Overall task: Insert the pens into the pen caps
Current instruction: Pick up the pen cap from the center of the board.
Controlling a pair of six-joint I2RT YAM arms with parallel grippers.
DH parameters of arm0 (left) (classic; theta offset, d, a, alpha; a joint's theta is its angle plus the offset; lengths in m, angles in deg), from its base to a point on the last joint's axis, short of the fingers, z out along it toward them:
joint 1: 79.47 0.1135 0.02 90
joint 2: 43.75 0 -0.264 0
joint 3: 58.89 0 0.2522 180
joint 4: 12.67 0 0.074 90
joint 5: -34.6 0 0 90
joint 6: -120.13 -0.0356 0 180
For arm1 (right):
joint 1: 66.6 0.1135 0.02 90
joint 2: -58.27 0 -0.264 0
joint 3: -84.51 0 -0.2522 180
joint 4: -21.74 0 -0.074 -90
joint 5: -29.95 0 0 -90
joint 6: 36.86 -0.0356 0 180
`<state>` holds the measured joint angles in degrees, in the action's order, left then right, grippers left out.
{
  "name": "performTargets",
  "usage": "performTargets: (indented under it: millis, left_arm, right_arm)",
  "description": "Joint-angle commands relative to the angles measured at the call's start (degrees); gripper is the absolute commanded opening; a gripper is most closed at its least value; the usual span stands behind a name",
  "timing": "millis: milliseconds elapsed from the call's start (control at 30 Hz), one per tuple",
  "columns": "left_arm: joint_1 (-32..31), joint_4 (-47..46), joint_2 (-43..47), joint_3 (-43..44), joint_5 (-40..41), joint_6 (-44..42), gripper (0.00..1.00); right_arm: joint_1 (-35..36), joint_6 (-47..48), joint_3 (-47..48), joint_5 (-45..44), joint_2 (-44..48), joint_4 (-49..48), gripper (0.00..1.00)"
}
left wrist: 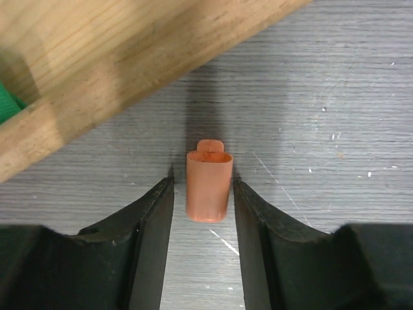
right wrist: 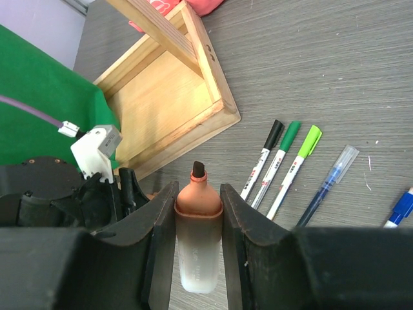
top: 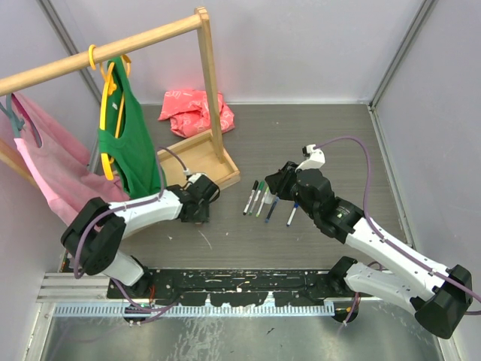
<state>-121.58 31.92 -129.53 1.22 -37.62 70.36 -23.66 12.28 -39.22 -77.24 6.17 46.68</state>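
Grey wood-grain table (top: 338,135), seen from above, with two arms reaching in from its near edge. A tall wooden clothes rack (top: 113,47) occupies the far left, carrying a green garment (top: 124,128) and a pink garment (top: 45,165). A crumpled red bag (top: 195,109) lies behind its shallow wooden base frame (top: 197,154).

Right gripper (right wrist: 199,190), closed firmly on a fat white-barrelled marker with an orange collar and bare dark tip (right wrist: 197,258), holds it above the table with the tip pointing towards the base frame.

Left gripper (left wrist: 203,194), low on the table just beside the frame's edge, is partly open. Its jaws straddle a short orange plastic cap (left wrist: 208,187), and a sliver of table shows on one side, so the cap appears bracketed rather than clamped.

A row of thin pens (right wrist: 290,161) lies between the arms, each with its cap on – black, green, lime, clear and, at the picture's edge, blue.

Progress, as judged: the row looks finished. Only the orange pair remains, with the cap yet to be gripped and lifted, then pen and cap brought together.

Clearance: the frame's wooden edge stands close beyond the cap, leaving little room forward. Open table lies between frame and pen row, and that gap suits the joining, though the row is near the right gripper.
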Motion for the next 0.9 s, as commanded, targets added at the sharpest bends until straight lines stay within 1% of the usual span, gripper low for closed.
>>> performTargets:
  millis: [0, 167, 300, 467, 600, 733, 867]
  left_arm:
    - [0.9, -3.5, -2.0, 0.7, 0.7, -2.9, 0.42]
    - [1.0, -3.6, -4.2, 1.8, 1.0, -4.0, 0.38]
    - [1.0, -3.2, -3.8, 1.8, 0.7, -4.3, 0.25]
    - [1.0, -6.4, 0.7, 0.0, -2.1, -6.4, 0.18]
    - [0.3, -8.4, 6.5, 0.2, -6.0, -9.7, 0.15]
    - [-3.2, -9.5, 8.7, 3.3, -10.1, -10.6, 0.11]
    - [-9.4, -12.0, 6.4, 6.4, -10.8, -10.4, 0.11]
  right_arm:
    - [-0.3, 0.3, 0.2, 0.1, 1.4, -2.9, 0.09]
    - [-0.2, 0.3, 0.2, 0.1, 1.7, -2.8, 0.09]
    - [-0.2, 0.3, 0.1, -0.2, 2.1, -2.6, 0.09]
    - [-0.3, 0.8, 0.2, -0.7, 2.3, -2.5, 0.09]
    - [-0.3, 2.5, 1.2, -3.0, 2.8, -0.9, 0.09]
    - [-0.4, 5.1, 2.6, -6.4, 4.2, 1.0, 0.09]
    - [-0.3, 6.0, 2.8, -11.0, 8.2, 1.9, 0.09]
